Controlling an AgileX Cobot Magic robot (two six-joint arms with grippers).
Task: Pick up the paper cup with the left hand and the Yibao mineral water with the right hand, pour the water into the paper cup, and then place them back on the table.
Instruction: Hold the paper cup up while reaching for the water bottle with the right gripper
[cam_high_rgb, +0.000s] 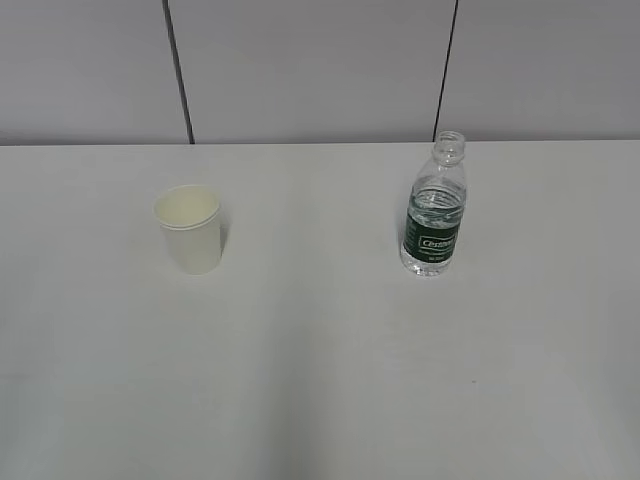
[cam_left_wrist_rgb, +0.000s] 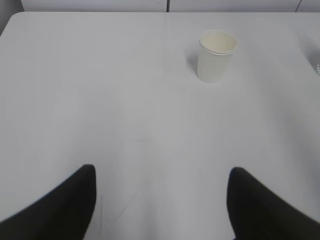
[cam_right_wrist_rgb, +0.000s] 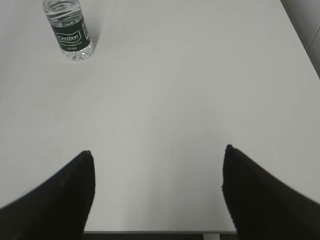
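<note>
The white paper cup (cam_high_rgb: 190, 229) stands upright on the left of the white table (cam_high_rgb: 320, 360). It also shows far ahead in the left wrist view (cam_left_wrist_rgb: 216, 55). The capless Yibao water bottle (cam_high_rgb: 434, 208) with a dark green label stands upright on the right. It shows at the upper left of the right wrist view (cam_right_wrist_rgb: 69, 31). My left gripper (cam_left_wrist_rgb: 162, 172) is open and empty, well short of the cup. My right gripper (cam_right_wrist_rgb: 157, 152) is open and empty near the table's front edge, far from the bottle. Neither arm shows in the exterior view.
A grey panelled wall (cam_high_rgb: 320, 70) runs behind the table. The table's front edge (cam_right_wrist_rgb: 160, 232) lies just below my right gripper, and its right edge (cam_right_wrist_rgb: 300, 45) shows in the right wrist view. Its far left corner (cam_left_wrist_rgb: 12, 20) shows in the left wrist view.
</note>
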